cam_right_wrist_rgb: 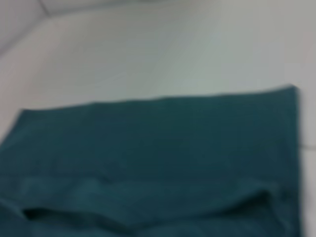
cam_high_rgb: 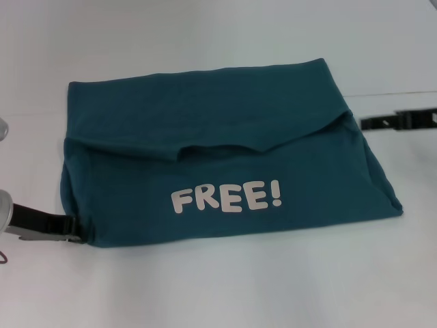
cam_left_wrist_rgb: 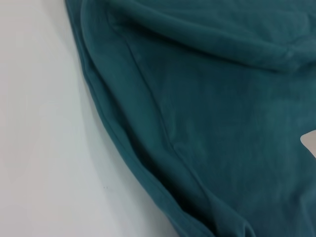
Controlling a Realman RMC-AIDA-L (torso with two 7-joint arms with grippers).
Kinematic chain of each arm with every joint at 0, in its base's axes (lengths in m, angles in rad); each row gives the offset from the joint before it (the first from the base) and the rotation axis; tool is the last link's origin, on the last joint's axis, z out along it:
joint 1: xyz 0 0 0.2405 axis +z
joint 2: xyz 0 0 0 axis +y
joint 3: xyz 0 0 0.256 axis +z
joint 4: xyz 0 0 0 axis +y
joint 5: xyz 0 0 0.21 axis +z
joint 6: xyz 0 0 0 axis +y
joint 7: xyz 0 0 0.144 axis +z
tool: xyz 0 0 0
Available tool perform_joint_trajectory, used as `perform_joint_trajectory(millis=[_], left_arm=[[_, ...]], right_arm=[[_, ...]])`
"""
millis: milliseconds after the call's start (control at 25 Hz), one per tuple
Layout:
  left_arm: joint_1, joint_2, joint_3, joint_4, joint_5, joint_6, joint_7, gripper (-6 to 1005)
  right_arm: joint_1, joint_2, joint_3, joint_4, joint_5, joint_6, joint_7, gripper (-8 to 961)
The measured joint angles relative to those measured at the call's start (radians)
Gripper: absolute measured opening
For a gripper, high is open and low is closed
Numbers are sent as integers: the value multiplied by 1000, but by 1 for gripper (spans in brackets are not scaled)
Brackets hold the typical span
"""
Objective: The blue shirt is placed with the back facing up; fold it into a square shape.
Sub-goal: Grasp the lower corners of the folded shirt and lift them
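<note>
The blue shirt (cam_high_rgb: 225,137) is soft, matt knit cloth bearing smooth whitish printed letters (cam_high_rgb: 225,199). The worktop (cam_high_rgb: 205,287) looks smooth, white, faintly glossy.

One word is showing: "FREE!" (cam_high_rgb: 226,199), in rounded off-white capitals with an exclamation mark, sitting on the near panel of the folded blue shirt (cam_high_rgb: 205,109), a touch left of the shirt's middle. The left wrist view is catching only a pale corner of that lettering, unreadable there.
</note>
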Motion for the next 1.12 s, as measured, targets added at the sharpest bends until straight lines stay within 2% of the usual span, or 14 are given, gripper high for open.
perform_joint_trajectory(millis=[40,80,200,360,680,1120], left_arm=[[0,0,0,0,0,0,3,43],[0,1,1,0,0,0,7,43],[-1,1,2,0,0,0,13,43],[-6,2,3,1,3,0,21,45],[-10,6,4,1,6,1,32,49],[-13,7,4,-1,6,-6,41,53]], right_arm=[[1,-8,5,-26,-84,-42,67,921],[1,-8,5,-26,-84,-42,67,921],[21,-16,42,-52,-269,-162,143,921],[32,-13,50,-51,-354,-220,148,921],[30,22,20,-20,-376,-227,140,921],[71,33,-10,54,-417,-163,161,920]])
